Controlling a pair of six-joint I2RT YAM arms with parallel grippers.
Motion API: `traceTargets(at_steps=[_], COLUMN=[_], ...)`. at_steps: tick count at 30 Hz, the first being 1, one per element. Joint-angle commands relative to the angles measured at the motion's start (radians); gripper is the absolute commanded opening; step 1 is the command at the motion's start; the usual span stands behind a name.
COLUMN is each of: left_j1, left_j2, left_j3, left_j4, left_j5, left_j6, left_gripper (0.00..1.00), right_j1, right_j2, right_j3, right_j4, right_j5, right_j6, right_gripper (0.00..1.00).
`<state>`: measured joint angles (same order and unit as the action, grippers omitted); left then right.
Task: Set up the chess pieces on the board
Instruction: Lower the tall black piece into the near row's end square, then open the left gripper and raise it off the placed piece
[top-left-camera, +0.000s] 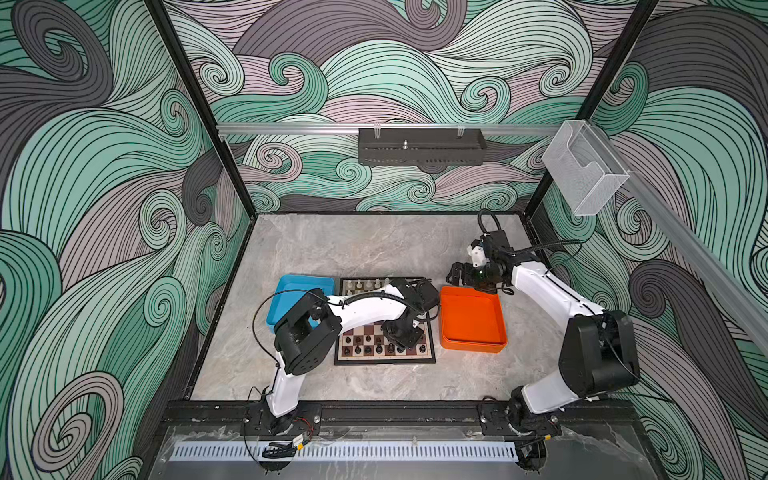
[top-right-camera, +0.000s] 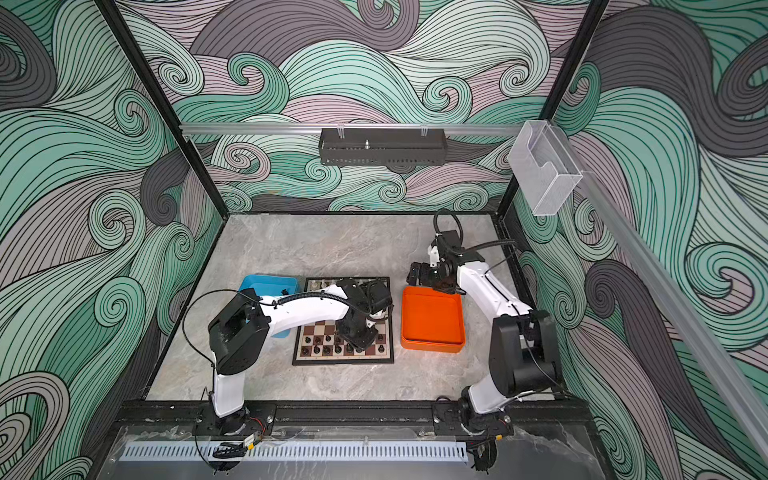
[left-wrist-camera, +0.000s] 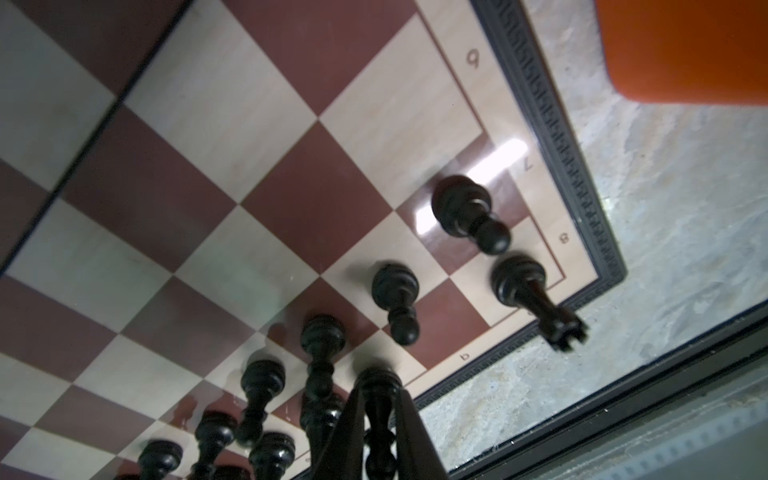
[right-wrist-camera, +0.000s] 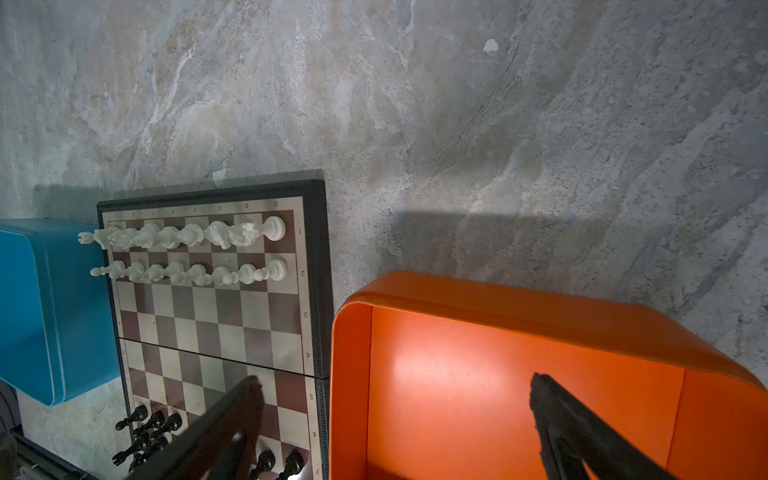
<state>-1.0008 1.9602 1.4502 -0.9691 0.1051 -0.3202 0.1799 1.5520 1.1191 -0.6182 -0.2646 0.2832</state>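
The board (right-wrist-camera: 216, 320) lies on the counter (top-left-camera: 374, 245) between a blue tray (top-left-camera: 303, 286) and an orange tray (top-left-camera: 473, 328). White's side looks finished: the white pieces (right-wrist-camera: 187, 237) stand in two full rows along the board's far edge. The black pieces (top-left-camera: 368, 351) fill most of the two rows at its near edge, with a rook (left-wrist-camera: 523, 286) in the near right corner and pawns (left-wrist-camera: 469, 208) ahead of it.

The left end effector (left-wrist-camera: 379, 388) hangs over that corner with narrow jaws. Its fingers (left-wrist-camera: 409, 428) flank a black piece (left-wrist-camera: 377, 415) standing two squares from the rook. It seems to pinch the piece, though dark on dark blurs the contact. The right end effector (right-wrist-camera: 395, 379) is spread wide and holds nothing, above the orange tray's far left corner. That tray shows no pieces inside.

Little seems left: freeing this piece, then filling any black squares hidden under the left arm (top-left-camera: 365, 307).
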Motion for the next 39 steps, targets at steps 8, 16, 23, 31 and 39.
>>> traceTargets(at_steps=[8, 16, 23, 31, 39], left_j1=[-0.007, -0.008, -0.008, -0.008, -0.006], left_j2=[0.012, -0.003, -0.014, -0.021, -0.027], left_j3=[-0.01, 0.007, 0.034, 0.059, 0.105], left_j4=[0.005, -0.006, -0.034, -0.053, -0.101], left_j5=[0.001, -0.023, -0.059, -0.082, -0.146], left_j6=[0.013, 0.015, 0.001, -0.005, -0.002], left_gripper=[0.24, 0.28, 0.3, 0.32, 0.36], right_j1=[-0.007, -0.008, -0.008, -0.008, -0.008], right_j2=[-0.025, -0.032, -0.034, -0.036, -0.038], right_j3=[-0.011, -0.009, -0.01, -0.01, -0.007], right_j4=[-0.01, -0.009, -0.011, -0.01, -0.011], right_j5=[-0.006, -0.002, -0.001, -0.004, -0.002], right_j6=[-0.012, -0.012, -0.012, -0.012, -0.012], right_gripper=[1.0, 1.0, 1.0, 1.0, 1.0])
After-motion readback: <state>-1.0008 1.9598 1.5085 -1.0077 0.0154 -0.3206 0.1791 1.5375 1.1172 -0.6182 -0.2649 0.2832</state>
